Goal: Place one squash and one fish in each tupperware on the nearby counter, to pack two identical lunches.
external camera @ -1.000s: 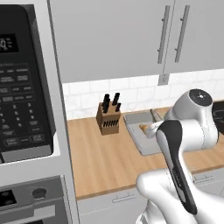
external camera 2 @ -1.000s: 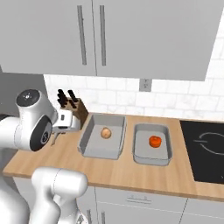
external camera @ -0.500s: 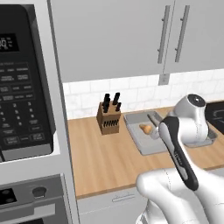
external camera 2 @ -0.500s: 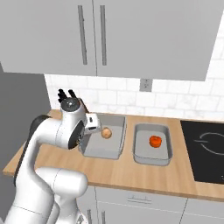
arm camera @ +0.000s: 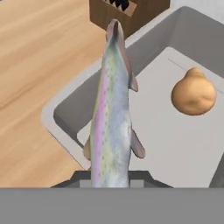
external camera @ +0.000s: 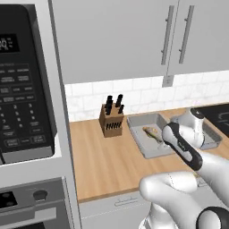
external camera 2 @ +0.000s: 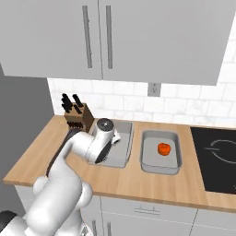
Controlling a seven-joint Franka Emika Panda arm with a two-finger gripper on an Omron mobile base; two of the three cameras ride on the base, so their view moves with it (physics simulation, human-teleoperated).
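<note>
Now that the arm has swung over from beside the knife block (external camera 2: 76, 115) to hang above the left tupperware (external camera 2: 125, 130), I log the load as arrived: gripper (arm camera: 111, 181) clamped on one fish (arm camera: 111, 127), which hangs lengthwise out from the fingers with its far end toward the block. Item, fish: grey with a pink stripe, carried above the tub's near corner, not yet resting on the floor of it. Item, squash (arm camera: 193, 93): pale orange, already lying in that same tub, apart from the fish. Item, right tupperware (external camera 2: 160, 156): holds a redder squash (external camera 2: 163, 148) and no fish that I can see. Item, counter (external camera: 107, 163): both tubs side by side on it, just beside the cooktop (external camera 2: 220, 156). I judge the first lunch one release short of complete; the second would then need its own fish fetched.
</note>
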